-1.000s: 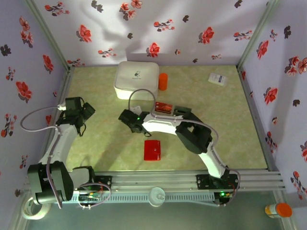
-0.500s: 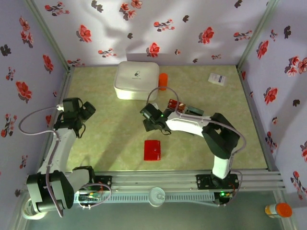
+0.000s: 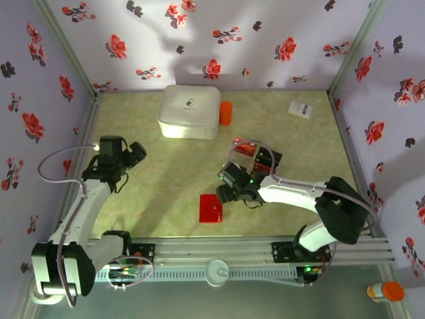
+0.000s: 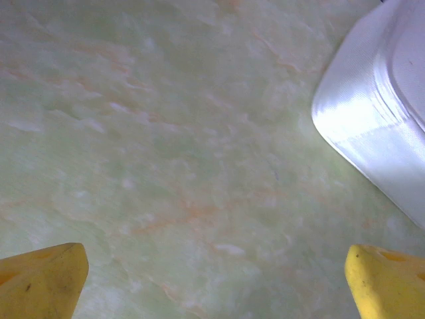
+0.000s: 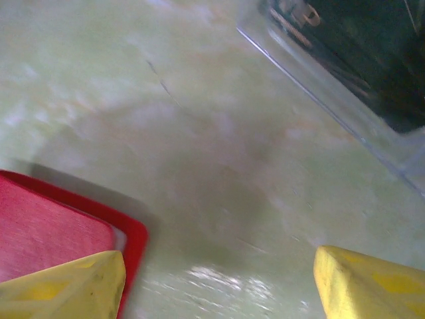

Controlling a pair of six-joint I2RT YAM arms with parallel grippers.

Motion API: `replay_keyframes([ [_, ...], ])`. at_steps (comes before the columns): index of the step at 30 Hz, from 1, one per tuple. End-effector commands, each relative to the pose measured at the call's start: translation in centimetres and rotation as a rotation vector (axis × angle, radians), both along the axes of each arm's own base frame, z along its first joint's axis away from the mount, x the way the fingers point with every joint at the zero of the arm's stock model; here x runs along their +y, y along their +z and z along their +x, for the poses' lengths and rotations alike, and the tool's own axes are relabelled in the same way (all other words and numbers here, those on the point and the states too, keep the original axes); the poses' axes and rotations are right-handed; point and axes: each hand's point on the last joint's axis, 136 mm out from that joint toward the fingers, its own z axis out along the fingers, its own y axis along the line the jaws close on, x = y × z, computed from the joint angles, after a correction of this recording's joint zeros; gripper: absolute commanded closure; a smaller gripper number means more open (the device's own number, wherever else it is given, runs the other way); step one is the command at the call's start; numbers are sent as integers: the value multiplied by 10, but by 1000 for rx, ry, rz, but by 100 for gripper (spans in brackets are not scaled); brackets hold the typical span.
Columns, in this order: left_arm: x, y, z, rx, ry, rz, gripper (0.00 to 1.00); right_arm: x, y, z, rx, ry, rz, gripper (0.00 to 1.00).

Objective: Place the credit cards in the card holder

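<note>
The card holder [image 3: 211, 208] is lying flat on the table [image 3: 294, 218], its red corner showing just beside one yellow fingertip of the right gripper [image 5: 219, 286]; those jaws are standing spread, with nothing between them but bare tabletop; a second ago this gripper was hovering farther left, below the white box [image 3: 189, 111], and the arm has been swinging right and nearer, so the head is now sitting between the holder and the credit cards [image 3: 252, 153]; the cards are lying clustered just behind the wrist, none gripped, so I judge that loading is not yet beginning; the left gripper [image 4: 216, 279] is drifting slightly inward, jaws wide apart over empty table by the box's corner. The holder is looking matte and finely textured, with a smoother rim and a rounded corner; the cards are looking thin, stiff and glossy, red and dark; a clear glassy edge is running beside the dark one, though I cannot tell what it is; the table is showing smooth, pale green marbling.
</note>
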Motion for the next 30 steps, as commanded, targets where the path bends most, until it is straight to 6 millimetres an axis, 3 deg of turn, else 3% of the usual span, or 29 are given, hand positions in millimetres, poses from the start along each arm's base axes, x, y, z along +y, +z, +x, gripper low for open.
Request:
replay_keyframes([
  [1,-12,-2,-1,-3,-14,-27,0,-22,-5,3,-14,-90,-17,24],
  [8,-27,-7,2,12,-47,-19,0,-57,-12,24,-39,-191,-60,24],
  [21,-46,-12,3,14,-86,-19,0,-133,-5,87,-81,-417,-100,24],
  [26,-51,-14,2,16,-94,-17,0,-145,0,105,-72,-458,-70,24],
  [30,-55,-15,0,21,-111,-15,0,-137,12,99,-55,-430,-20,24],
])
